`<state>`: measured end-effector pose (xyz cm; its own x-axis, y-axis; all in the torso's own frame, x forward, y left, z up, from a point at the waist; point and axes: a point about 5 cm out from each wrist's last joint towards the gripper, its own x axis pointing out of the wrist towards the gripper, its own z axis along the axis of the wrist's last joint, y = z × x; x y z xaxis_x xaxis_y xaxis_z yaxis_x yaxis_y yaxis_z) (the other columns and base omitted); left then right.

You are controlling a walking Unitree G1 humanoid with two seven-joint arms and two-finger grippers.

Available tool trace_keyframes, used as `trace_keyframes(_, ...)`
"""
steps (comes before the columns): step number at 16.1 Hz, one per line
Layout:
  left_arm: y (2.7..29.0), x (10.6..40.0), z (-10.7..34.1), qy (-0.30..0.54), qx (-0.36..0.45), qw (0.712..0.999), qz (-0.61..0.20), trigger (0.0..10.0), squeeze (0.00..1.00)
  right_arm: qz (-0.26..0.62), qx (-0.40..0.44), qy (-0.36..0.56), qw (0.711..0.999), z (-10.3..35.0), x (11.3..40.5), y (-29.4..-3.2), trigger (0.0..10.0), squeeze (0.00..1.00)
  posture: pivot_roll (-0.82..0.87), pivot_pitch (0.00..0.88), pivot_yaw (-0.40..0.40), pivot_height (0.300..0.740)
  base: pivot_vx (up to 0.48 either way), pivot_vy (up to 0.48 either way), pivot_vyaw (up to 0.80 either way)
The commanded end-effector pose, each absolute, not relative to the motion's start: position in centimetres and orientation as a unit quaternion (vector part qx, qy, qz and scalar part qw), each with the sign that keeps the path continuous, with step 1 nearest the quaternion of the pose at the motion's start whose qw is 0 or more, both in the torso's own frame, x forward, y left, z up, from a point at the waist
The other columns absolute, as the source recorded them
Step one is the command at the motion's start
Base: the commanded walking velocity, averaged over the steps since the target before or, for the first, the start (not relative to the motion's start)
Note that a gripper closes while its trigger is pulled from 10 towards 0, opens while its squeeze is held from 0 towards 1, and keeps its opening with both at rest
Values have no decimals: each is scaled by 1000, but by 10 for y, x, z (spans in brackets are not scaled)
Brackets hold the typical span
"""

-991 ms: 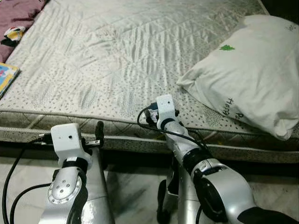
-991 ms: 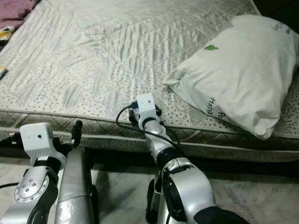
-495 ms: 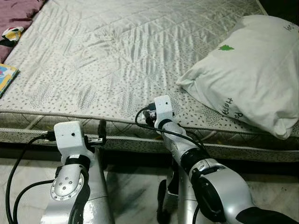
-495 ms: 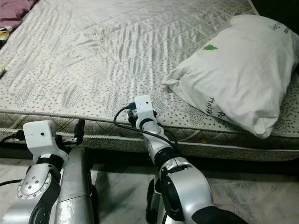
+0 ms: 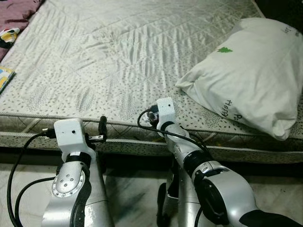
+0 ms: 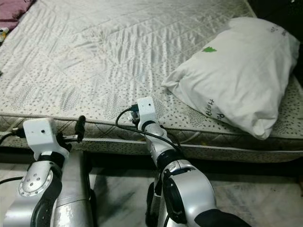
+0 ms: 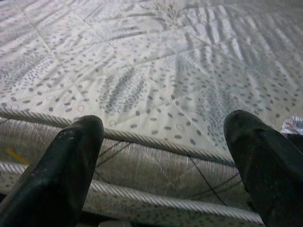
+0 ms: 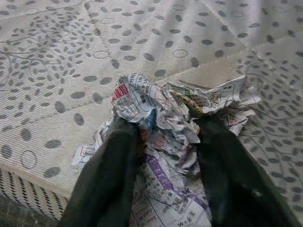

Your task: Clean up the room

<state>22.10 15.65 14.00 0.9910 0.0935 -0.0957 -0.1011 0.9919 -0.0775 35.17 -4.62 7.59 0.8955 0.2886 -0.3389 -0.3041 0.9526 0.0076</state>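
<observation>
The right end effector (image 8: 163,156) is pinching a crumpled wad of newspaper (image 8: 170,118) between its two black fingers (image 8: 109,175), the paper bunching up between and ahead of the tips while lying on the dotted, quilted top of the mattress (image 5: 118,61), just inside its corded front edge. From the head camera, the right arm is reaching forward over that edge, its white wrist block (image 5: 165,108) sitting above the mattress border with a black cable looping beside it. The left end effector (image 7: 163,156) is hovering with its fingers spread wide apart and nothing between them, level with the mattress's front side and pointing at the corded seam; in the head view its white wrist block (image 5: 69,133) is sitting low, just in front of the bed. A large white pillow (image 5: 246,75) with a small green tree mark and some lettering is lying on the right side of the mattress, a short way from the paper, its near corner reaching toward the bed's front edge. At the far left of the bed, a maroon cloth (image 5: 16,9) is bunching in the corner, with a small patterned item (image 5: 9,37) beside it and the corner of a colourful book (image 5: 4,78) showing at the left edge. Below the bed, pale marbled floor (image 5: 132,194) is showing between the robot's silver arms.
</observation>
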Motion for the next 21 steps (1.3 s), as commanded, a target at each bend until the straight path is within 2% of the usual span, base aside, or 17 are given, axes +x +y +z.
trace_keyframes(1,157,221,136,51,-39,996,57,10000,0,147,-18,195,970,68,349,-50,0,0,177,111,-122,483,0,0,0)
trace_keyframes(5,154,229,135,41,-42,997,53,10000,0,145,-13,186,972,75,354,-53,0,0,152,75,-126,483,0,0,0)
trace_keyframes(9,152,241,135,28,-46,997,49,10000,0,125,3,182,975,81,361,-68,0,0,128,43,-134,483,0,0,0)
trace_keyframes(16,152,245,130,25,-56,997,52,10000,0,106,47,167,979,92,370,-83,0,0,120,10,-134,483,0,0,0)
trace_keyframes(19,157,243,123,32,-66,995,69,10000,0,102,92,114,984,108,377,-103,0,0,100,0,-116,483,0,0,0)
trace_keyframes(21,160,242,121,33,-67,995,69,10000,0,95,94,89,987,109,371,-120,0,0,84,0,-104,483,0,0,0)
